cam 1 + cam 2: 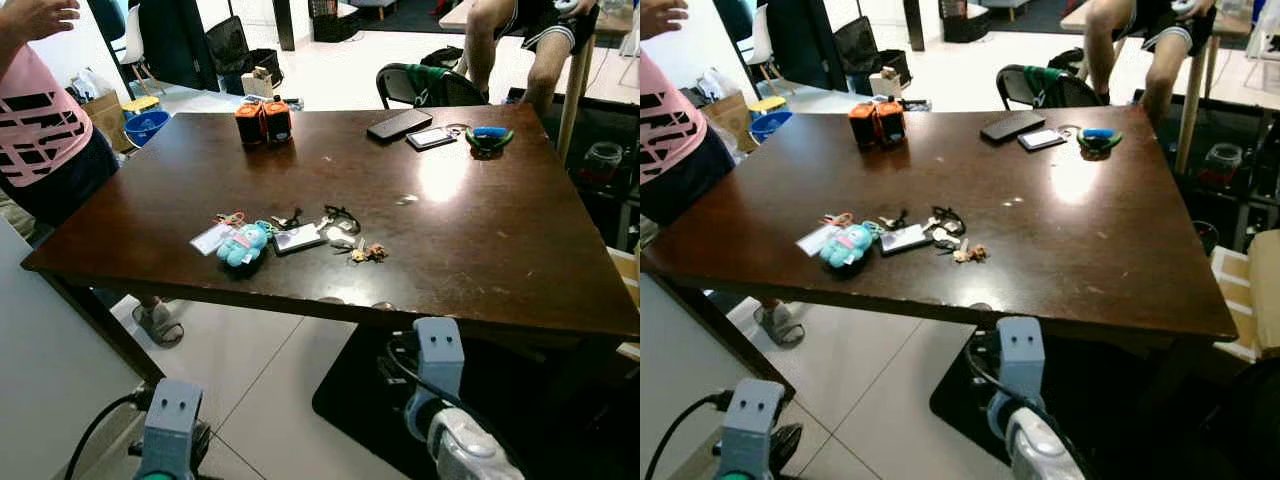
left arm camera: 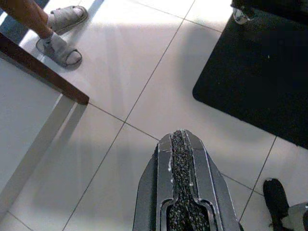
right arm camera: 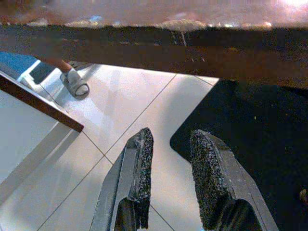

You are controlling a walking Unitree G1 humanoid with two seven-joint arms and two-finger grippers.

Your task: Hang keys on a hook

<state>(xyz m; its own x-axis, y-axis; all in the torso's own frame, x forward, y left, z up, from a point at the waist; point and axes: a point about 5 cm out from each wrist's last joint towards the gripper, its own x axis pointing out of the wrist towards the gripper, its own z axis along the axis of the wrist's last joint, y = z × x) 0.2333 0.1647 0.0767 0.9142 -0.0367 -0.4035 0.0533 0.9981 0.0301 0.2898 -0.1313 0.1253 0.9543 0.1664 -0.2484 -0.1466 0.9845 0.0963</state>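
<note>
The keys lie near the front edge of the table, beside a blue plush and a card; I see no hook. My right gripper hangs below the table edge, fingers narrowly apart, and my left gripper points at the floor, pressed together. I should raise the right arm clear of the edge first, then come down on the keys alone.
</note>
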